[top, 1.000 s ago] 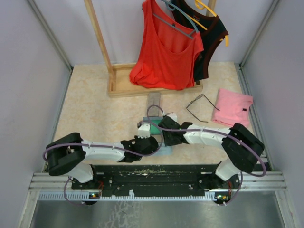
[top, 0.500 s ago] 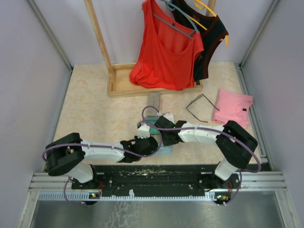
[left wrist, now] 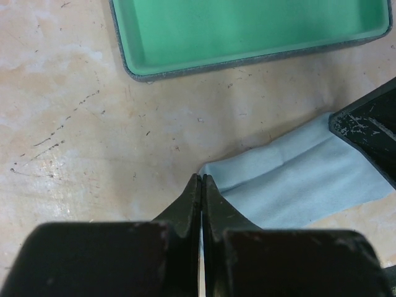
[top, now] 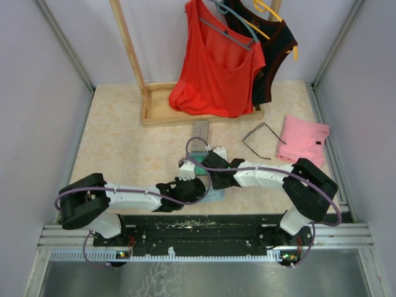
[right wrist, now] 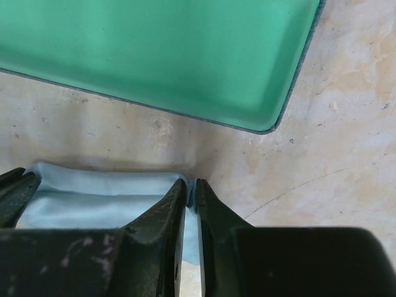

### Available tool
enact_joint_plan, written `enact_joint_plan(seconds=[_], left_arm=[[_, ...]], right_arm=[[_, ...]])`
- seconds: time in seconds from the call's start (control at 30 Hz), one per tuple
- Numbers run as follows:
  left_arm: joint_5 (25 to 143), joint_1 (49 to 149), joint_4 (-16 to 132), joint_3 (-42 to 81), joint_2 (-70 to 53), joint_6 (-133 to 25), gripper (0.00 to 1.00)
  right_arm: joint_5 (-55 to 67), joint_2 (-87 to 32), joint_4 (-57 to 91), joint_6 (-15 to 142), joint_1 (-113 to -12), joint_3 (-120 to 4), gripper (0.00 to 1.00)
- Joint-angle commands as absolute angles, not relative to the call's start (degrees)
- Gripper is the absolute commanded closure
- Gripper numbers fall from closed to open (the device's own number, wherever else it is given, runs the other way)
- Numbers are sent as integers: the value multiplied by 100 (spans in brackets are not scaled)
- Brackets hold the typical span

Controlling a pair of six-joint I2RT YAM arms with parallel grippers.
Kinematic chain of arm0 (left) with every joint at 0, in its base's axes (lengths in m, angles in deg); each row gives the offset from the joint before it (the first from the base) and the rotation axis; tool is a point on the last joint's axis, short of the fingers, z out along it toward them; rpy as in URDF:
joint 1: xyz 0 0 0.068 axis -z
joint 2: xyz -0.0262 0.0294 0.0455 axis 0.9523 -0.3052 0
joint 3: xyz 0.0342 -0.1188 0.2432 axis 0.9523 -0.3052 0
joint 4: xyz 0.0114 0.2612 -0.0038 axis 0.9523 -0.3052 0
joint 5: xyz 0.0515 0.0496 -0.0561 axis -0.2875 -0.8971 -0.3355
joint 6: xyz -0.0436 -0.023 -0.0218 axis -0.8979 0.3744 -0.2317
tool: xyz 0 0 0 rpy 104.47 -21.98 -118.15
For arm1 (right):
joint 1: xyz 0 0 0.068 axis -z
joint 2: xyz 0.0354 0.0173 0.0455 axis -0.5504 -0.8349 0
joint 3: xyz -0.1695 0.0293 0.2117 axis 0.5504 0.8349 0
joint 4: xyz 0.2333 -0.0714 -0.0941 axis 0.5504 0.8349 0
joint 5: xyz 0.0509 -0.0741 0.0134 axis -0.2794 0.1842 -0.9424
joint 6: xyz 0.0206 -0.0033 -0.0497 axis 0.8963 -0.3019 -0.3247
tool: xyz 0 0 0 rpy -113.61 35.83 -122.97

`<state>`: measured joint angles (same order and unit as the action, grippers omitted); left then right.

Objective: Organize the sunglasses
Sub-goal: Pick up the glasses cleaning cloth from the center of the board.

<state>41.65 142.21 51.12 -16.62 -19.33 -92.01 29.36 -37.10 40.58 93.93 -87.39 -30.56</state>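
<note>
One pair of sunglasses [top: 260,140], thin and dark-framed, lies open on the table at the right, next to a pink cloth; both grippers are well away from it. A second pair is not in view. My left gripper [top: 195,185] [left wrist: 202,179] is shut on a corner of a light blue cloth [left wrist: 297,179]. My right gripper [top: 211,173] [right wrist: 191,184] is shut on another edge of the same cloth [right wrist: 99,195]. An open case with a green lining [left wrist: 247,31] [right wrist: 161,55] lies empty just beyond both grippers.
A closed grey case [top: 201,130] lies behind the open one. A pink cloth [top: 304,138] sits at the right. A wooden rack base [top: 162,108] with a red top [top: 216,68] and a dark top hanging over it stands at the back.
My right arm has shifted a little to the left, drawing its wrist closer to the left gripper. The left arm has hardly moved. The sunglasses have not moved.
</note>
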Motion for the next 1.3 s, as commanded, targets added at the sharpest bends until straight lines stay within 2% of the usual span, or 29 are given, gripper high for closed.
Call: enact_joint_plan(seconds=[0.0,0.2,0.73,1.27], left_arm=[[4764,14241,4305,-1899,-2193,-9165,100],[4779,14246,4384,-1899,-2201,-9201,100],[4622,13844,4705,-1694,-1894,-8793,100],[4790,13475,5137,-1664,-1747,-8296,100]], right_arm=[[2434,-4031,3925,9585,-8832,-2601,90],[2368,-3742,3482,9586,-8833,-2375,100],[3079,-2458,2591,9807,-8833,-1747,100],[3614,-2401,1946,9658,-8730,-1754,100]])
